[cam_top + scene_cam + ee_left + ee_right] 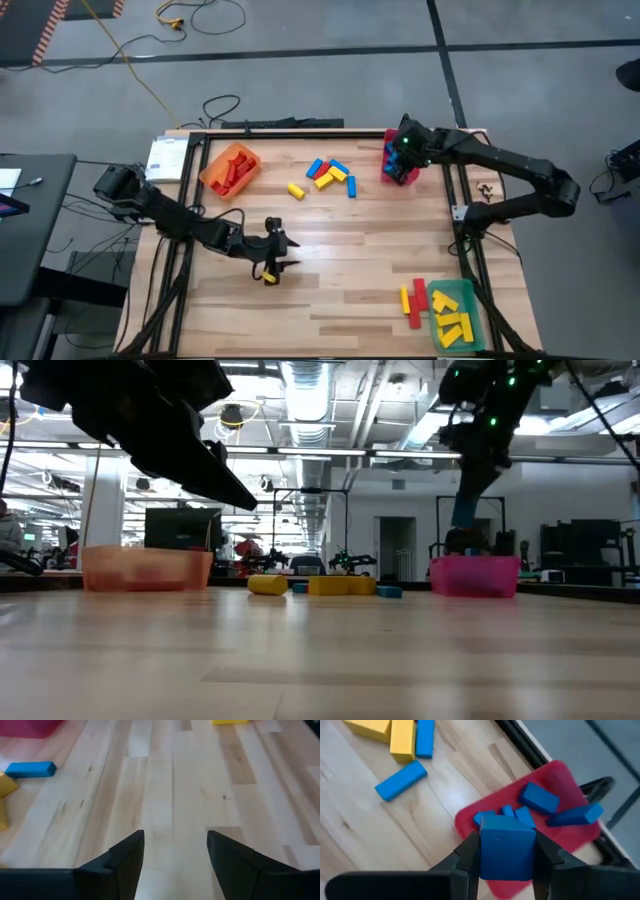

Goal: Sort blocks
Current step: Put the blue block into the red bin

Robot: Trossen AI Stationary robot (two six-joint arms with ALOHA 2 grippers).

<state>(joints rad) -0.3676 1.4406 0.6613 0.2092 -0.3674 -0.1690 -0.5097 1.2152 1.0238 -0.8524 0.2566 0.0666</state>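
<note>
My right gripper [507,870] hangs over the red bin [400,168] at the table's far right, shut on a blue block [507,847]. Several blue blocks [540,800] lie in that bin. My left gripper [175,855] stands open low over the bare table at the near left [283,252], with nothing between its fingers. Loose blue and yellow blocks [330,175] lie in the far middle. My right gripper pinches the blue block by two opposite sides [486,851] between its two fingers. The fingers slant down from the table's right side. The block [465,510] is lifted clear, hanging above the red bin.
An orange bin [230,168] with red blocks stands at the far left. A green bin [455,315] with yellow blocks stands at the near right, with yellow and red blocks [411,298] lying beside it. A black frame [458,215] runs along the table's edges.
</note>
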